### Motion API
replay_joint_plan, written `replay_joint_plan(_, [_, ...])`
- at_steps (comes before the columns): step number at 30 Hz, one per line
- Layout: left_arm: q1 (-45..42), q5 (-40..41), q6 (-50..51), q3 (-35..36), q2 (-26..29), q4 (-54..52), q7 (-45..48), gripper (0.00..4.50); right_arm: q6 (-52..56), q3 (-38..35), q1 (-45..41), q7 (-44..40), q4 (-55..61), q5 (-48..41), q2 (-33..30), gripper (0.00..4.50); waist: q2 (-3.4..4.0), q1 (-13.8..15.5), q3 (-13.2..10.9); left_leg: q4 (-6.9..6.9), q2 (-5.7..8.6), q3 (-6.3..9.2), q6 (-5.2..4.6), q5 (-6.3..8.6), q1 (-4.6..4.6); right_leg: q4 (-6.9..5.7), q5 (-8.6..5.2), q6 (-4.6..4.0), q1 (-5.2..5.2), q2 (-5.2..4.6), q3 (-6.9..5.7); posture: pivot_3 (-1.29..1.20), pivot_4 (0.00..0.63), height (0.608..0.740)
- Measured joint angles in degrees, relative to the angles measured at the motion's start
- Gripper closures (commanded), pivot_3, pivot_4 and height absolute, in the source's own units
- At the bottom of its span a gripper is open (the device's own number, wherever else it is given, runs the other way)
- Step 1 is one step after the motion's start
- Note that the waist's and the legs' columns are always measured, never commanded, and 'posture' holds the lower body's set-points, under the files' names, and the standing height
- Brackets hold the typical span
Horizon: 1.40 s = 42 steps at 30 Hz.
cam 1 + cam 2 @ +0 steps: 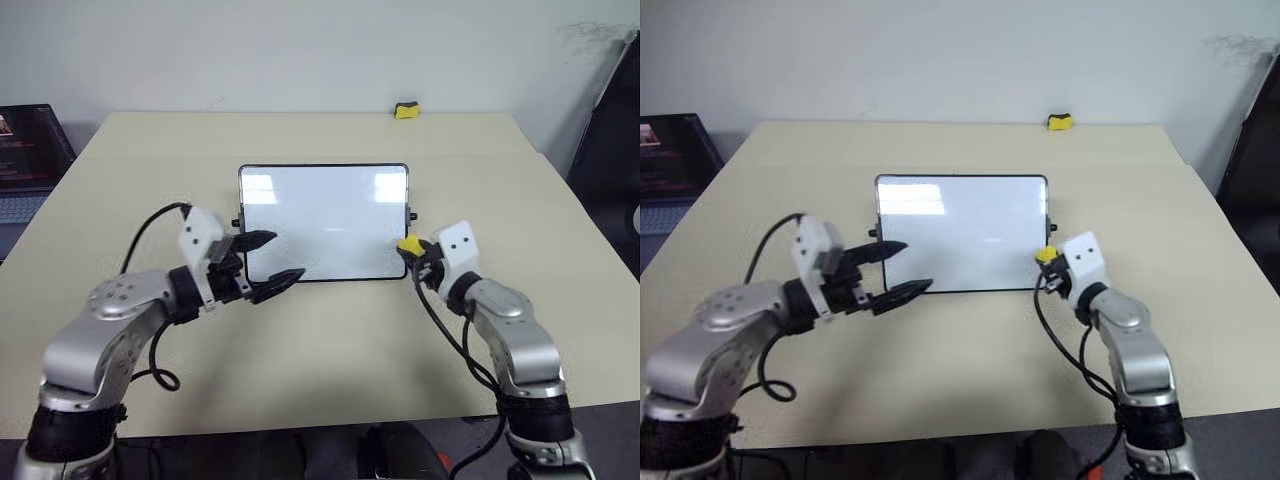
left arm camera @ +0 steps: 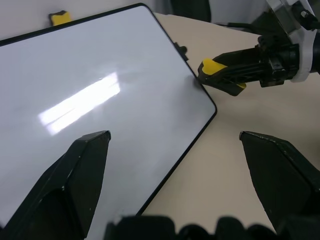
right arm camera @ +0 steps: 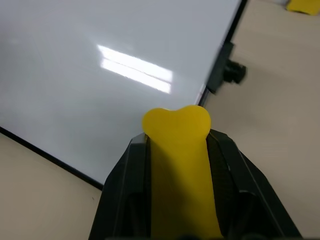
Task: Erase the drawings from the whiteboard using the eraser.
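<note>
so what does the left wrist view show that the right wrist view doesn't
Left wrist view alone: the left gripper with its jaws open over the board's corner, and the right gripper seen from outside, reaching in beside the board's edge.

Right wrist view alone: the eraser squeezed between the right jaws, close up and from behind.

Both: the whiteboard, glossy and showing no marks, the yellow eraser, the tan table, and a second yellow block beyond the board.

Right gripper [image 2: 212, 75] pinches eraser [image 2: 212, 66] beside whiteboard [image 2: 100, 95].
</note>
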<state>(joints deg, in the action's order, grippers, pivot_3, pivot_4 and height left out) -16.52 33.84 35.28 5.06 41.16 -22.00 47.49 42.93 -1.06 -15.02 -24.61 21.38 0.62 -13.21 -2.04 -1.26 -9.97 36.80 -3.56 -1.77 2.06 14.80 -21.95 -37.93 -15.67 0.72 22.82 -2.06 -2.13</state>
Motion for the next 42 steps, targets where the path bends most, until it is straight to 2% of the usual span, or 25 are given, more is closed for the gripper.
replay_joint_plan(5, [-6.5,-1.2,-1.1,-8.3,-1.2,3.0,7.0,0.0,6.1,-3.6,1.4,2.8,0.2,-0.8,-1.5,3.33,-0.01,0.0,0.0,0.01,0.02,-0.1,-0.01,0.01,-0.05,0.02,0.02,-0.03,0.11,0.0,0.11,0.0,0.15,0.74])
replay_joint_plan(11, [-8.8,-4.3,-3.6,-15.9,-2.4,5.0,13.3,0.0,9.5,-7.4,1.4,5.8,-0.8,-2.8,-1.4,3.33,-0.01,-0.3,0.0,0.01,-0.01,-0.11,-0.02,0.01,-0.29,-0.02,0.07,-0.12,0.37,0.11,0.16,0.0,0.15,0.74])
replay_joint_plan(25, [-11.5,-9.2,-8.0,-19.4,-7.2,9.5,15.7,0.0,11.9,-7.9,2.7,8.9,-0.5,-6.6,-0.8,3.33,-0.01,-0.2,0.0,0.1,0.0,-0.09,-0.02,0.01,-0.41,-0.02,0.01,-0.01,0.37,0.12,0.14,0.0,0.15,0.74])
replay_joint_plan(31, [-11.4,-10.2,-8.4,-19.4,-7.5,9.6,15.9,0.0,12.5,-8.0,2.7,9.9,-0.5,-8.0,-0.4,3.33,-0.02,-0.2,0.0,0.11,0.0,-0.09,-0.03,0.01,-0.41,-0.04,0.01,-0.01,0.37,0.12,0.13,0.0,0.15,0.74])
replay_joint_plan(40, [-11.4,-10.7,-8.5,-19.4,-7.5,9.7,16.4,0.0,12.8,-8.5,2.7,11.2,-1.2,-9.7,0.4,0.25,-0.02,-0.2,0.0,0.12,0.01,-0.09,-0.03,0.0,-0.41,-0.04,0.03,-0.06,0.37,0.12,0.14,0.0,0.15,0.74])
replay_joint_plan(41, [-11.4,-10.8,-8.5,-19.4,-7.5,9.7,16.4,0.0,12.8,-8.5,2.7,11.3,-1.3,-9.8,0.4,0.02,-0.01,-0.2,0.0,0.12,0.0,-0.09,-0.03,0.0,-0.41,-0.05,0.03,-0.06,0.37,0.12,0.14,0.0,0.15,0.74])
replay_joint_plan(42, [-11.4,-10.8,-8.5,-19.4,-7.5,9.7,16.4,0.0,12.8,-8.5,2.7,11.5,-1.3,-9.9,0.5,0.02,-0.01,-0.2,0.0,0.12,0.0,-0.09,-0.03,0.0,-0.41,-0.05,0.04,-0.07,0.37,0.12,0.14,0.0,0.15,0.74])
